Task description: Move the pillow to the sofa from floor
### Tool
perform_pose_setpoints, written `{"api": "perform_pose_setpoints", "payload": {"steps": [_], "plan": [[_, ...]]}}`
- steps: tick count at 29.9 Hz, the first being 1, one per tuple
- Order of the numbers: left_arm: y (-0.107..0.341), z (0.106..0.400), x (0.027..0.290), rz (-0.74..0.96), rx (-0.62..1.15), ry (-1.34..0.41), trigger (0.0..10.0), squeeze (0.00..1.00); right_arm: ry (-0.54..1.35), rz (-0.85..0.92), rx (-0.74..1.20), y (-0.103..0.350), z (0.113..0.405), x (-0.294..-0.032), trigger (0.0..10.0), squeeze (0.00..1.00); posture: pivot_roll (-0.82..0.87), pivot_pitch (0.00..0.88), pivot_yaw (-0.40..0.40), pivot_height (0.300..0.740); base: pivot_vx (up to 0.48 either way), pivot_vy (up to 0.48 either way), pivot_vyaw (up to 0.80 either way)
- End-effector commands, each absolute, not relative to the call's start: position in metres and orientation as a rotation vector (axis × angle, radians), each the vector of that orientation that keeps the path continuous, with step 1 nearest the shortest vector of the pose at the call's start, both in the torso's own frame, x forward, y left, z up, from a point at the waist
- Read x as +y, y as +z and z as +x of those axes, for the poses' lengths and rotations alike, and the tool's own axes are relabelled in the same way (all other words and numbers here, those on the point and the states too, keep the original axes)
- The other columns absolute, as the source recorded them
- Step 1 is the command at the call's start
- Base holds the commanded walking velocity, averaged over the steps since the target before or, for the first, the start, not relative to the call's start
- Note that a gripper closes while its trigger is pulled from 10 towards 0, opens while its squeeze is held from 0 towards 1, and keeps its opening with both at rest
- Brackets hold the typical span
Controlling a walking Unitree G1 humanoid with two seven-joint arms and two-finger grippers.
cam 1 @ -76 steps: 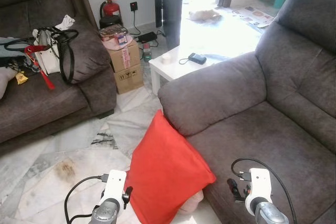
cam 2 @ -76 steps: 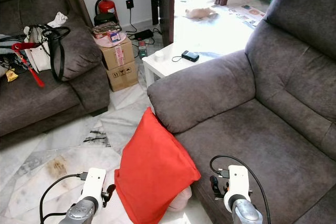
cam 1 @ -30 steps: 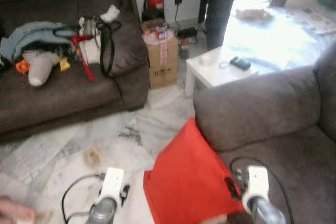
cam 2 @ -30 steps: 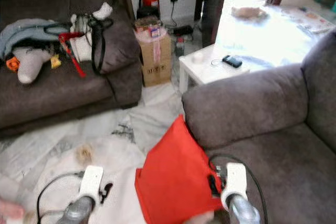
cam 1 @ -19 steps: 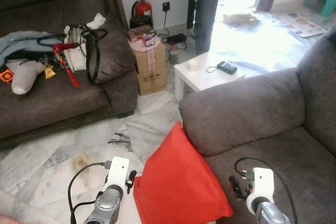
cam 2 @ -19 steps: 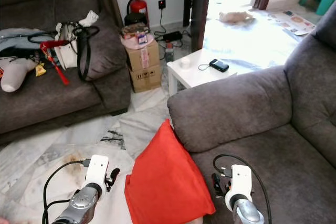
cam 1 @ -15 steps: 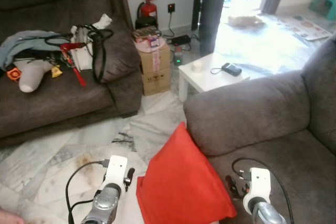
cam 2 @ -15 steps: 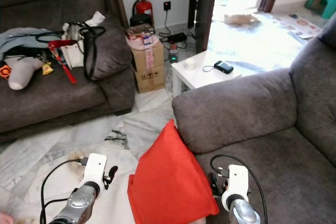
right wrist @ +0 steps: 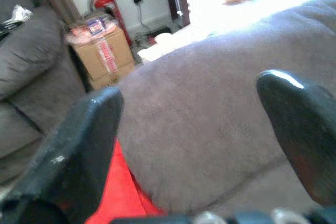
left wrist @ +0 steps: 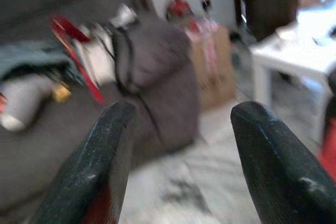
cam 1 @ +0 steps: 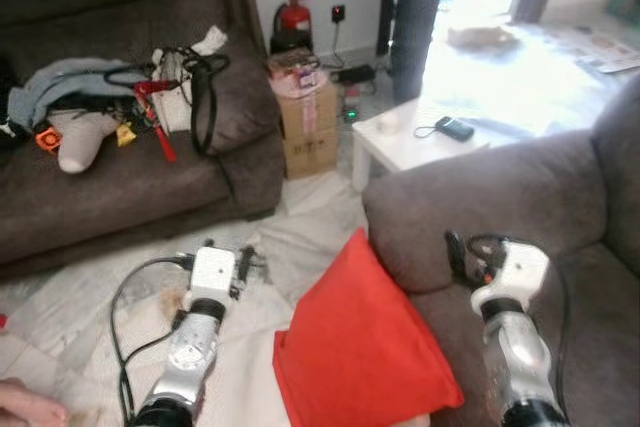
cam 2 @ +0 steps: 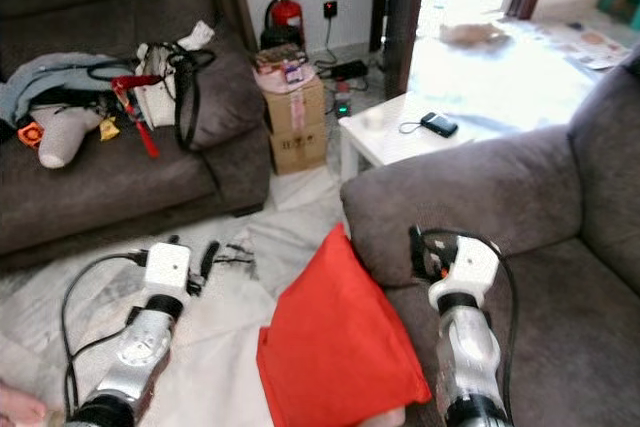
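A red pillow (cam 1: 360, 352) stands on edge on the marble floor, leaning against the front of the grey sofa (cam 1: 480, 197) on the right. My left gripper (cam 1: 247, 261) is raised over the floor just left of the pillow, apart from it. In the left wrist view its fingers (left wrist: 107, 161) are spread wide with nothing between them. My right gripper (cam 1: 456, 252) hovers at the sofa's armrest, above the pillow's right side. In the right wrist view the right gripper (right wrist: 191, 129) is open, facing the armrest (right wrist: 210, 103), with a red pillow corner (right wrist: 113, 203) below.
A second dark sofa (cam 1: 120, 187) at the left holds bags and clothes. A cardboard box (cam 1: 308, 122), a fire extinguisher (cam 1: 293, 15) and a white side table (cam 1: 420, 137) with a phone stand behind. A person's hand (cam 1: 25, 409) is at the bottom left corner.
Both arms have lifted and reached forward, the left beside the pillow and the right up to the armrest. The pillow stays where it was. The camera shifted slightly.
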State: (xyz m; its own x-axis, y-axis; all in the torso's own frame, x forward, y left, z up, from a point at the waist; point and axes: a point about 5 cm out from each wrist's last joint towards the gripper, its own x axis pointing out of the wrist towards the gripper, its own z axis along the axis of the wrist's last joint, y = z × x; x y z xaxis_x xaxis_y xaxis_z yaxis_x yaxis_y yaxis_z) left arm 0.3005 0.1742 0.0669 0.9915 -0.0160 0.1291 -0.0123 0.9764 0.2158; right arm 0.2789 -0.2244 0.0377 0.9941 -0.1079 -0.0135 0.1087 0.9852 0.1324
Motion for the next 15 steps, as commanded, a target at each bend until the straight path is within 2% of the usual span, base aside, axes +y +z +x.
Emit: {"api": "perform_pose_setpoints", "payload": {"steps": [1, 5, 9, 15], "plan": [[0.081, 0.301, 0.176, 0.219, -0.199, 0.007, 10.0, 0.0, -0.089, 0.131, -0.072, 0.053, 0.28, -0.222, 10.0, 0.0, -0.12, 0.055, 0.11, 0.74, 0.0, 0.0, 0.0], [0.099, 0.293, 0.175, 0.232, -0.273, -0.006, 10.0, 0.0, -0.062, 0.118, -0.132, 0.066, 0.271, -0.219, 10.0, 0.0, -0.13, 0.026, 0.123, 0.74, 0.0, 0.0, 0.0], [0.102, 0.286, 0.172, 0.226, -0.276, -0.009, 10.0, 0.0, -0.025, 0.107, -0.155, 0.073, 0.267, -0.213, 10.0, 0.0, -0.13, 0.01, 0.124, 0.74, 0.0, 0.0, 0.0], [0.105, 0.284, 0.171, 0.22, -0.262, -0.014, 10.0, 0.0, 0.058, 0.118, -0.182, 0.086, 0.276, -0.193, 10.0, 0.0, -0.12, 0.01, 0.134, 0.74, 0.0, 0.0, 0.0]]}}
